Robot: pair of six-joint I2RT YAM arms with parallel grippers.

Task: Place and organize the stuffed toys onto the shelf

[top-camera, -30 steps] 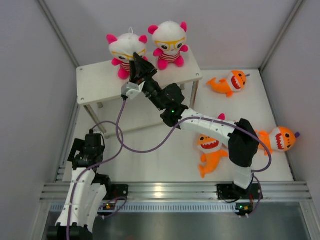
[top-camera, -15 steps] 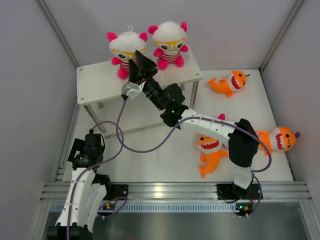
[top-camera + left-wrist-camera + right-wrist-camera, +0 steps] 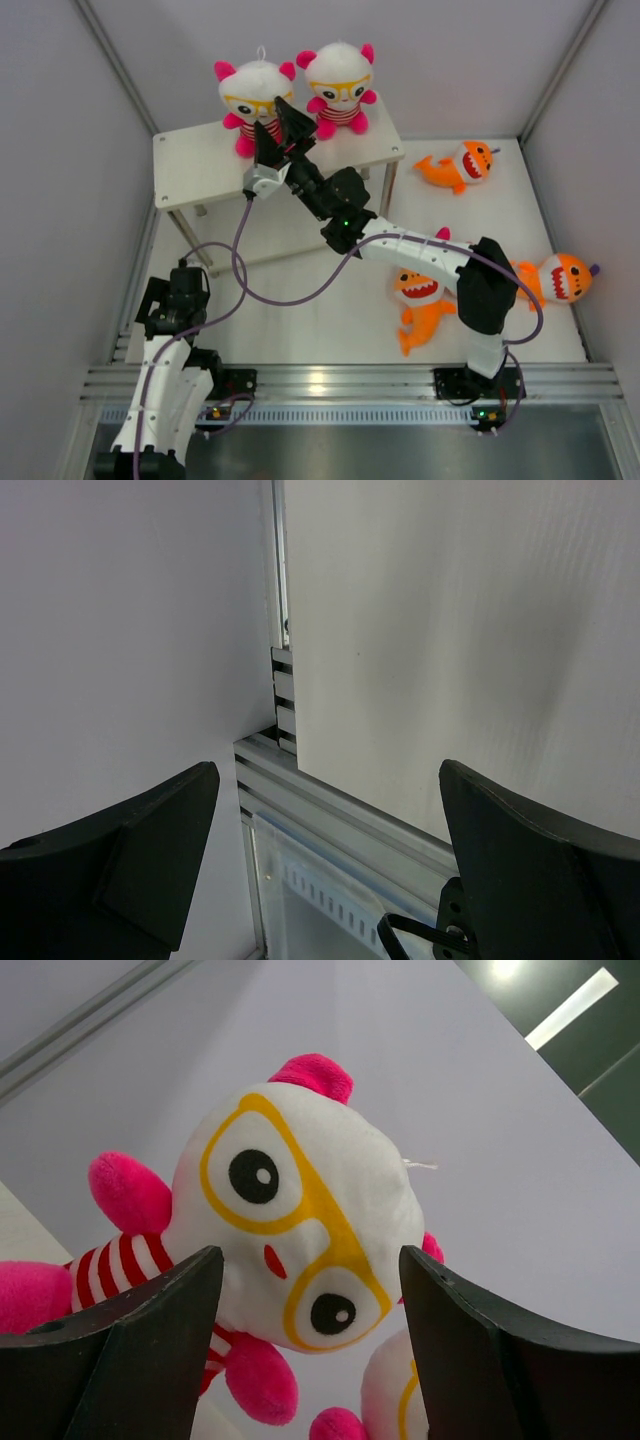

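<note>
Two white bears with pink ears and yellow glasses sit upright on the white shelf [image 3: 200,165], the left bear [image 3: 250,98] beside the right bear [image 3: 340,82]. My right gripper [image 3: 281,130] is open and empty just in front of the left bear. In the right wrist view the left bear [image 3: 290,1220] fills the space beyond the gripper [image 3: 310,1295], with the second bear [image 3: 392,1400] low behind it. Three orange sharks lie on the table: far right [image 3: 460,165], near right [image 3: 560,278] and centre [image 3: 425,300]. My left gripper [image 3: 180,288] is open and empty at the near left.
A pink bit [image 3: 441,234] shows beside the right forearm; what it belongs to is hidden. The shelf's silver legs [image 3: 388,190] stand on the table. White walls enclose the table. The left wrist view shows my left gripper [image 3: 325,815] facing a wall and the aluminium frame [image 3: 340,810].
My right gripper has opened its jaws wide in front of the left bear, which now sits free and a little more upright on the shelf. The left arm has not moved.
</note>
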